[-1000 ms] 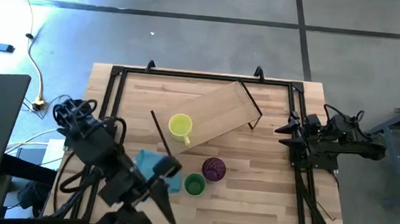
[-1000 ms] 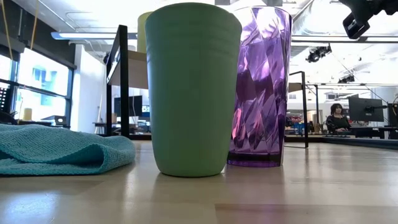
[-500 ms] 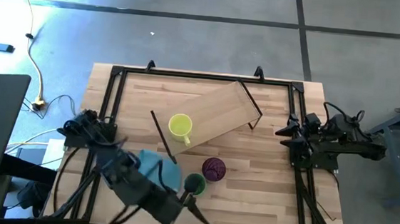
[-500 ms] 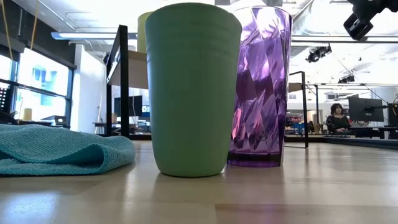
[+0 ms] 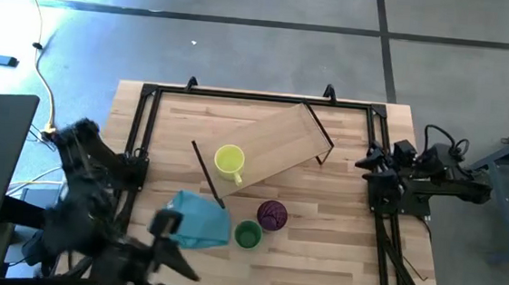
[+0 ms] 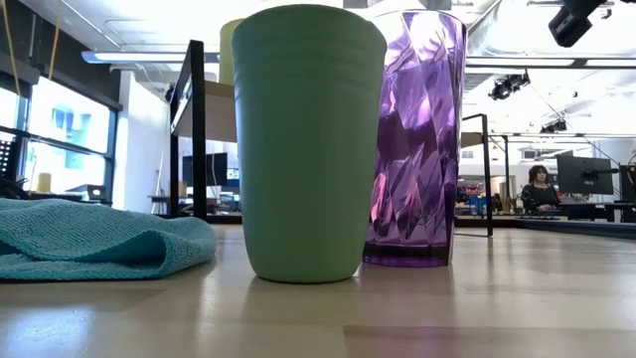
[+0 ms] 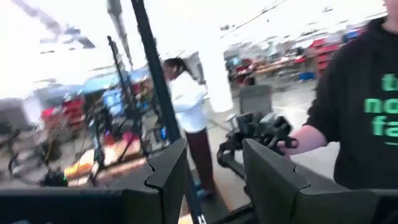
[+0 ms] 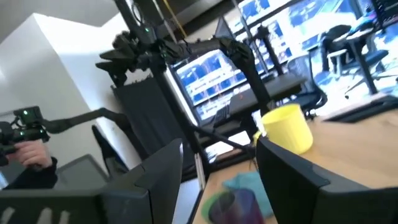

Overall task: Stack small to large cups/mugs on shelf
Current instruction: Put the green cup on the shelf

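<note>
While the left arm hangs off the table's near left corner, its gripper [image 7: 214,180] points out into the room, jaws spread and empty, toward two people in the room beyond. At the right edge the right arm is folded, its gripper [image 8: 217,171] aimed back across the table, jaws parted around nothing. On the tilted shelf [image 5: 277,140], near its low end, stands the yellow mug [image 5: 229,161]. Down on the tabletop, the green cup [image 5: 247,235] and purple tumbler [image 5: 272,215] stand upright just beside each other, with the teal cloth [image 5: 201,218] bunched against the cup's left.
</note>
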